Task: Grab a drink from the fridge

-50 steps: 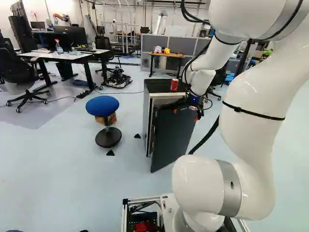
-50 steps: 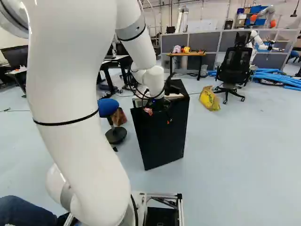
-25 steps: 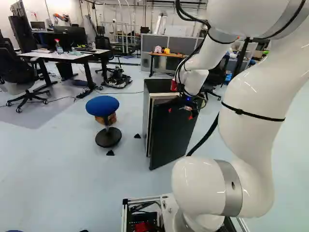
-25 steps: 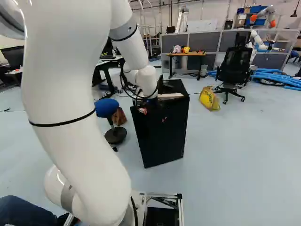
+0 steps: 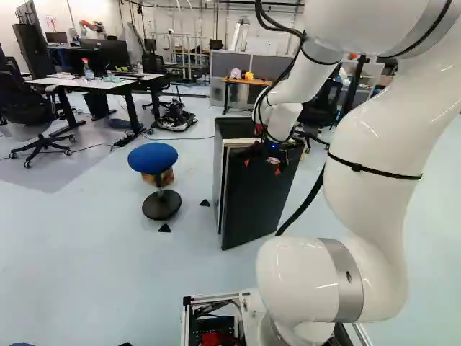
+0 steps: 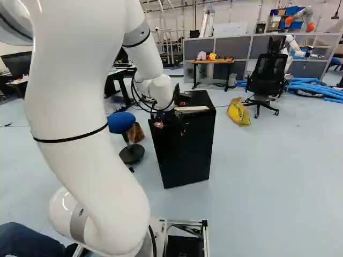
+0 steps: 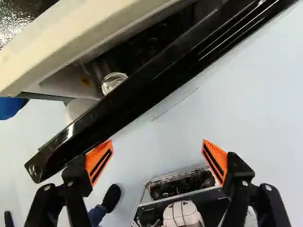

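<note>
Fridge door (image 5: 261, 198) stands ajar, jaws apart beside it; probably one should push its left edge slowly shut, not shaking the half-hidden red can (image 5: 258, 130).

A lab: another robot (image 6: 290, 45), desks (image 5: 101, 83)

Floor (image 5: 79, 252): pale blue
Wall (image 5: 52, 14): white
Desk (image 5: 106, 83): white top, dark legs
Stool (image 5: 153, 157): blue-seated
Partition (image 6: 235, 47): grey, behind small table (image 6: 211, 61)
</note>
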`<state>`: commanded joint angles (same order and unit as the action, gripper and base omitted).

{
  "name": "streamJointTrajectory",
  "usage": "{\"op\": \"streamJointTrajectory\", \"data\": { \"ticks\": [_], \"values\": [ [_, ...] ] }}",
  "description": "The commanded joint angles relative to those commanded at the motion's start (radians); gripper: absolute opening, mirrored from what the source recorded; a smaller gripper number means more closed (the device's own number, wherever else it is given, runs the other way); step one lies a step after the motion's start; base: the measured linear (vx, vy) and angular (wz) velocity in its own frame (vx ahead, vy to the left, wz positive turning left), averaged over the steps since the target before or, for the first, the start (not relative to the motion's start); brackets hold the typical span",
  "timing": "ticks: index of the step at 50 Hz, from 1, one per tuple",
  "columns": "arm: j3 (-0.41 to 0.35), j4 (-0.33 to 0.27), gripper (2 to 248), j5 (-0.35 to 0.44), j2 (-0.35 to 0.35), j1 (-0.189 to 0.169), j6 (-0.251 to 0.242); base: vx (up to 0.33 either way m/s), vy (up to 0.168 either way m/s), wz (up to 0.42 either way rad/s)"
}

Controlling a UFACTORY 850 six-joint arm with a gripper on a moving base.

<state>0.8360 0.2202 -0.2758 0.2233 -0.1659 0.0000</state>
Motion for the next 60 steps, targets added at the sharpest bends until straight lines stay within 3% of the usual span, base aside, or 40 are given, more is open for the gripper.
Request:
{"op": "streamJointTrajectory", "data": {
  "ticks": [60],
  "values": [
    [0.112, -0.042, 247, 0.067, 0.090, 0.076, 0.000, 0.000, 0.000, 0.000]
  ]
}}
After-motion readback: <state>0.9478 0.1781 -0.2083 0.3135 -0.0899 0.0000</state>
